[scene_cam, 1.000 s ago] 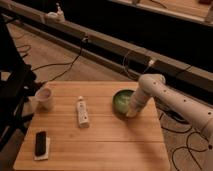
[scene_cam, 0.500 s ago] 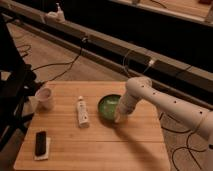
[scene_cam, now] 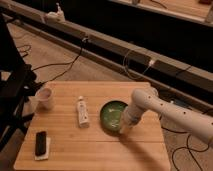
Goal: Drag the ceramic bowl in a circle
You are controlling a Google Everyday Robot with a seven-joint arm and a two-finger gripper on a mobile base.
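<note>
Reaching down from the right, the arm (scene_cam: 165, 107) ends in the gripper (scene_cam: 123, 126), which sits at the near right edge of the bowl (scene_cam: 113, 114), touching or pressing on its rim. The gripper is together, but whether it is pinched on the rim I cannot tell; the wrist covers that spot.

The bowl lies directly under and just left of the gripper, on the right half of the table (scene_cam: 95, 150), its green inside facing up and nothing visibly in it. It rests flat, not tilted.

Further left of the gripper, beyond the bowl, a white tube (scene_cam: 82, 111) lies lengthwise on the wood, near the bowl but apart from it. Further left again, well away, a white cup (scene_cam: 45, 98) stands upright near the far left corner. Nearest me on the left, well apart from the gripper, a dark phone-like slab (scene_cam: 40, 142) lies on a pale pad.

As I read it, the dragging step is in hand: the gripper is engaged with the bowl and the bowl is somewhere along its loop, though how much of the circle is left cannot be judged from this. The next move calls for steady downward contact while the arm sweeps a curve over the open wood, so the bowl slides rather than tips. The curve wants to stay short of the tube on the left and well inside the table's right edge.
</note>
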